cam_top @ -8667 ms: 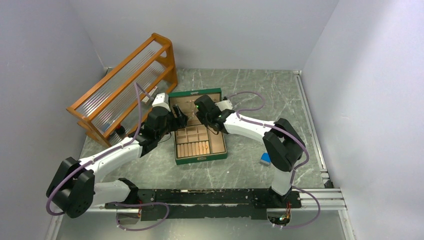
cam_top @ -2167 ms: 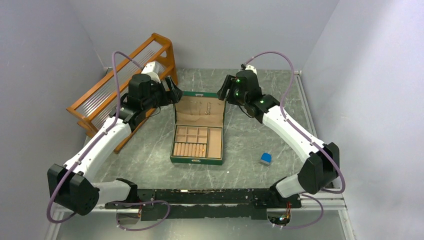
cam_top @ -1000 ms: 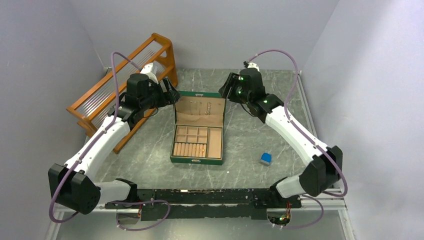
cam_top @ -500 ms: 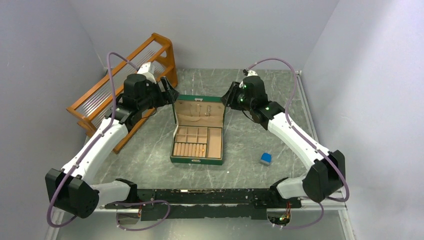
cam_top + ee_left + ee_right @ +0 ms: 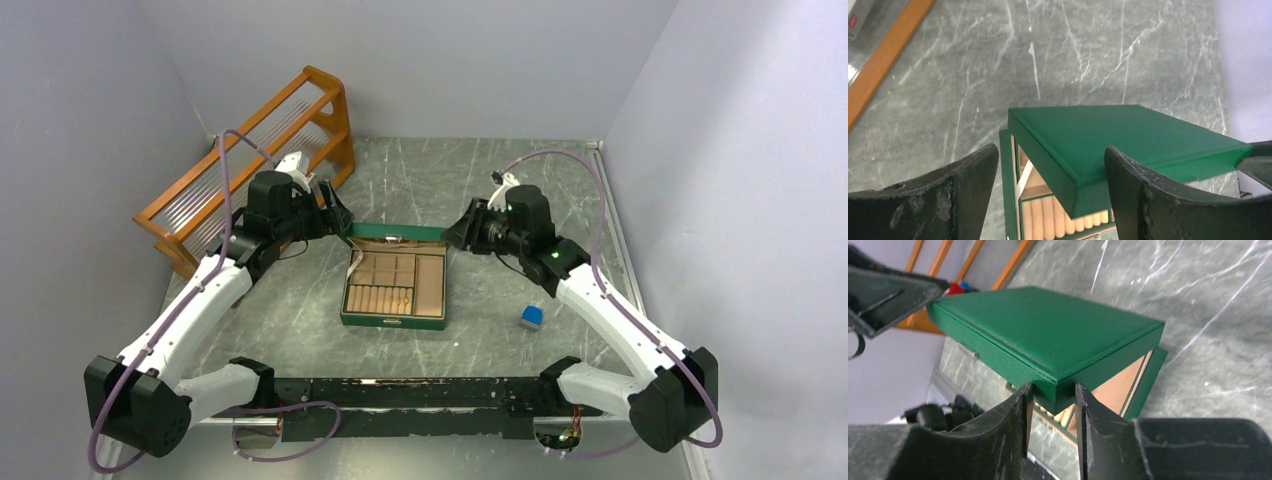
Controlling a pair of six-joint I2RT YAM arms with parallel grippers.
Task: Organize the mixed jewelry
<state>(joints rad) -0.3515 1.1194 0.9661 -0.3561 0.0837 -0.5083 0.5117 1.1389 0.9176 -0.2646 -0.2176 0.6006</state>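
The right jaws are clenching one corner of the green box's (image 5: 393, 320) half-open lid (image 5: 1048, 330), and the left jaws are gaping released around its other corner. The box's compartments and ring rolls are showing in the top view, since the lid is raised between the jaws.

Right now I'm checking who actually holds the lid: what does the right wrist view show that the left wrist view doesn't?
Only the right wrist: the right jaws pinching a corner of the green lid, its metal clasp, and the wooden rack. Only the left wrist: the left jaws standing wide apart around the other corner. Both: the ring rolls inside the box, and the lid partly open, on the marble table.
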